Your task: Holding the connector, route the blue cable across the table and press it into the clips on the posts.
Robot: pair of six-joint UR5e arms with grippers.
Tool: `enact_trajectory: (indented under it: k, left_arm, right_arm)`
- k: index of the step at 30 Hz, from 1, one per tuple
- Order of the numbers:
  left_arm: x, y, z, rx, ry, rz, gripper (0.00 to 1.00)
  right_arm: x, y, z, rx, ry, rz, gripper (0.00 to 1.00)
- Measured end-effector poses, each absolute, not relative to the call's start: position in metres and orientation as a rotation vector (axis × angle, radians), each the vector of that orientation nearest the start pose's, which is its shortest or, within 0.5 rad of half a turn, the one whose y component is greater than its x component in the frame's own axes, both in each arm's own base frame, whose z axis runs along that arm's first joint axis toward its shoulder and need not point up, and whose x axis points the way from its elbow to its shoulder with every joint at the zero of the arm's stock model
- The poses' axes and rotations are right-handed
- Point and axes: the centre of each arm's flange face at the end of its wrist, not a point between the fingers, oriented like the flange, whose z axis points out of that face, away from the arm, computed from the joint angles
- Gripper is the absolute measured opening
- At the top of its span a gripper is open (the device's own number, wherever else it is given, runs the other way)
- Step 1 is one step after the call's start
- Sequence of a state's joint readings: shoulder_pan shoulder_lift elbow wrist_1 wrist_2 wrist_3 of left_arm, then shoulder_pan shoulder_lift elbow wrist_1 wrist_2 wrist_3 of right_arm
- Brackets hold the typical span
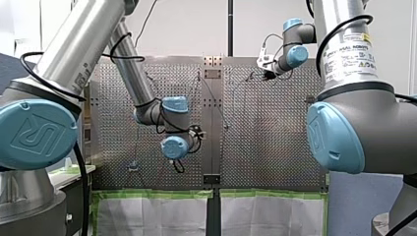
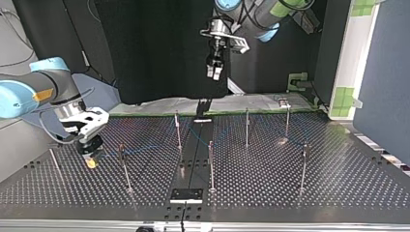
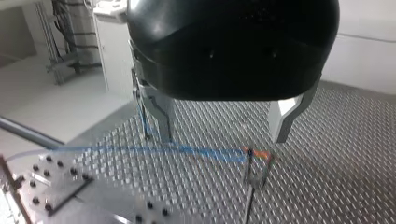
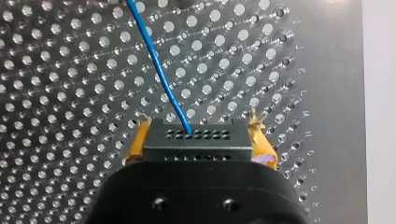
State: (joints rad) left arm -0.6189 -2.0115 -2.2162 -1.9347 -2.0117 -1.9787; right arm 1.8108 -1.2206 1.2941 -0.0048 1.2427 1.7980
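- Right gripper (image 4: 198, 136): yellow-padded fingers clamped on the grey connector (image 4: 198, 145), low over the table (image 2: 314, 191) at the top view's left, probably to draw the line taut.
- Blue cable (image 4: 156, 65): leaves the connector and runs among the posts (image 2: 211, 164).
- Left gripper (image 3: 222, 135): fingers spread wide and empty, above the cable near a clip post (image 3: 256, 165); likely poised to press.
- Room: perforated metal table, dark curtain (image 2: 145, 48) behind.
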Motion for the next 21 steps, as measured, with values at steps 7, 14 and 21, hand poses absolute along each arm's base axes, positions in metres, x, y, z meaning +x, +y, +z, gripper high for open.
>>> enact_trajectory:
  k: [7,14,21]
  left_arm:
    - [0.324,-0.308,0.095,-0.247,1.513,-0.433,1.0]
    - [0.318,-0.28,0.082,-0.278,1.551,-0.366,1.0]
    - [0.297,-0.263,0.07,-0.275,1.603,-0.327,1.0]
  right_arm:
    - [0.308,-0.568,0.426,1.608,-1.166,1.728,0.0]
    - [0.307,-0.568,0.426,1.608,-1.166,1.728,0.0]
    - [0.308,-0.568,0.426,1.61,-1.166,1.728,0.0]
